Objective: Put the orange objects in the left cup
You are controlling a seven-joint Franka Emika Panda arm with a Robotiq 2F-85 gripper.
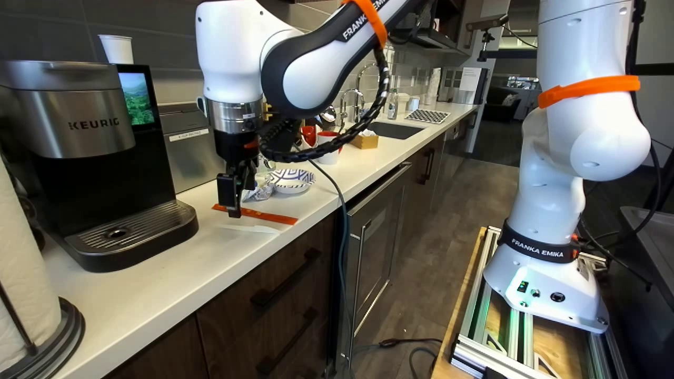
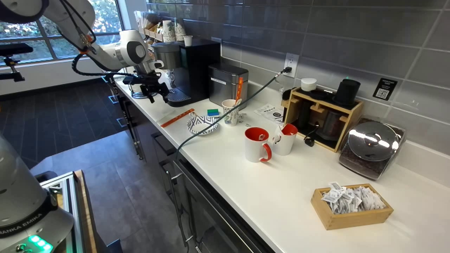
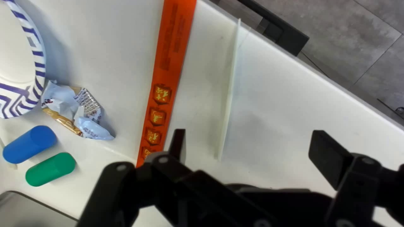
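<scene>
One orange stick lies flat on the counter near the front edge, seen in both exterior views and the wrist view. Another orange stick stands upright at a patterned paper cup, its lower end apparently inside. This cup is left of two white mugs with red insides. My gripper is open and empty above the counter. It also shows in both exterior views. One finger hides the lying stick's near end in the wrist view.
A thin white strip lies beside the orange stick. A patterned plate, a wrapper, a blue block and a green block are close by. The coffee machine stands alongside. A cable crosses the counter.
</scene>
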